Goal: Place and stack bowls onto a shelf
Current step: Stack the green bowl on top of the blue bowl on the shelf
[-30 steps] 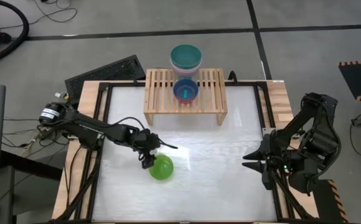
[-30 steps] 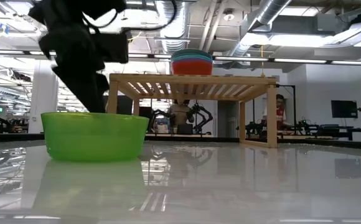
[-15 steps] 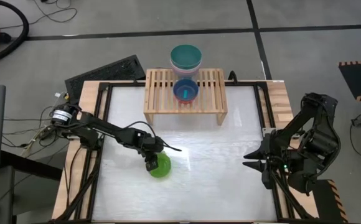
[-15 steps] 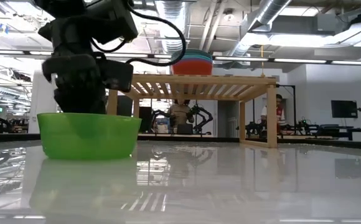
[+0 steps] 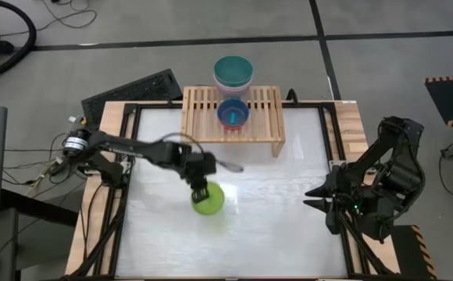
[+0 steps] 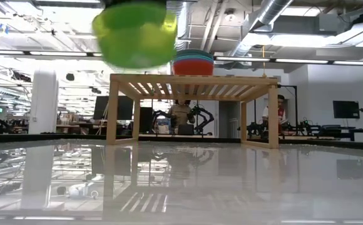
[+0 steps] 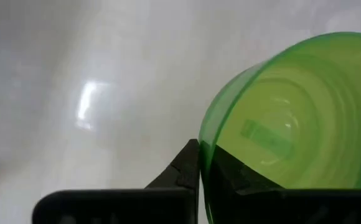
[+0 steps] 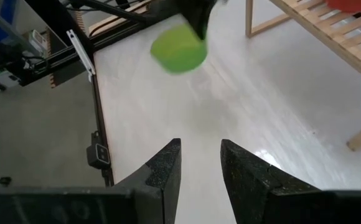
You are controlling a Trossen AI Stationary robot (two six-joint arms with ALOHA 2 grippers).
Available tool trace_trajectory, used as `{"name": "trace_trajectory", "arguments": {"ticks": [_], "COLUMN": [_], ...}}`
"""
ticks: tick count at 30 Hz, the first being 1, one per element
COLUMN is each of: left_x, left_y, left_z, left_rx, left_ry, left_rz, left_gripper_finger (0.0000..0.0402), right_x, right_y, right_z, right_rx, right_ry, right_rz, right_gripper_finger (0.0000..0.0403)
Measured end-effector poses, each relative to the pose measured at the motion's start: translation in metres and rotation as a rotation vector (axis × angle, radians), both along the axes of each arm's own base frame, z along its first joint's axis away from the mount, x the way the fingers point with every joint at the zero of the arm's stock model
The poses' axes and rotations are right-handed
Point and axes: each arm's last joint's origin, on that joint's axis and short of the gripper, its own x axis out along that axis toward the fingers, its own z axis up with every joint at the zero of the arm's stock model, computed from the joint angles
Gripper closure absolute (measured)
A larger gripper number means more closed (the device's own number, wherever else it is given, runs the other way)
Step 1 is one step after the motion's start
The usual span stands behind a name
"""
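Lime green bowl (image 5: 208, 200) hung over mid-table, rim pinched by the left gripper (image 5: 199, 191), clear for carrying to the shelf (image 5: 232, 123). Low view showed it airborne, above shelf height. Left wrist view showed a finger (image 7: 187, 169) outside its rim. Right gripper (image 8: 200, 163) waited part-open, holding nothing.

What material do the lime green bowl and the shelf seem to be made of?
Lime green bowl: probably plastic, glossy and slightly translucent; light passes through its thin wall and soft highlights show inside. The left pincer holds it by the rim, above the table.

Shelf: light, unpainted wood with a matte look; pale tone, parallel bars on top and solid side legs.
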Motion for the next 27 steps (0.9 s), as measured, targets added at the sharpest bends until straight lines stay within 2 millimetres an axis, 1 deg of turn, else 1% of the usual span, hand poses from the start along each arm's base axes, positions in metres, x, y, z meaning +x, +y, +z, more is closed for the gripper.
{"name": "trace_trajectory", "arguments": {"ticks": [2,5,8,11,14,17,20,22,25,27], "left_x": [0.003,0.000,-0.007,-0.016,-0.025,-0.030,-0.027,-0.022,-0.009,-0.004], "left_y": [0.012,0.034,0.061,0.087,0.110,0.130,0.149,0.160,0.173,0.180], "left_z": [0.029,0.070,0.109,0.140,0.164,0.175,0.173,0.168,0.158,0.149], "left_rx": [0.027,0.084,0.170,0.243,0.312,0.344,0.329,0.309,0.287,0.278], "left_ry": [-0.031,-0.067,-0.125,-0.197,-0.274,-0.338,-0.368,-0.375,-0.379,-0.347], "left_rz": [0.004,0.042,0.170,0.326,0.452,0.577,0.651,0.697,0.717,0.732], "left_gripper_finger": [0.0401,0.0401,0.0401,0.0401,0.0401,0.0401,0.0401,0.0401,0.0401,0.0401], "right_x": [0.000,0.000,0.000,0.000,0.000,0.000,0.000,0.000,0.000,0.000], "right_y": [0.000,0.000,0.000,0.000,0.000,0.000,0.000,0.000,0.000,-0.001], "right_z": [0.000,0.000,0.000,0.000,0.000,0.000,0.000,0.000,0.000,0.000], "right_rx": [0.000,0.001,0.000,-0.001,-0.003,-0.003,-0.007,-0.017,-0.025,-0.027], "right_ry": [0.000,-0.001,-0.001,0.000,0.001,0.000,0.000,0.001,0.002,0.003], "right_rz": [0.000,0.000,0.000,0.000,0.000,-0.001,0.001,0.009,0.014,0.014], "right_gripper_finger": [0.0264,0.0264,0.0264,0.0264,0.0264,0.0264,0.0264,0.0264,0.0264,0.0264]}}
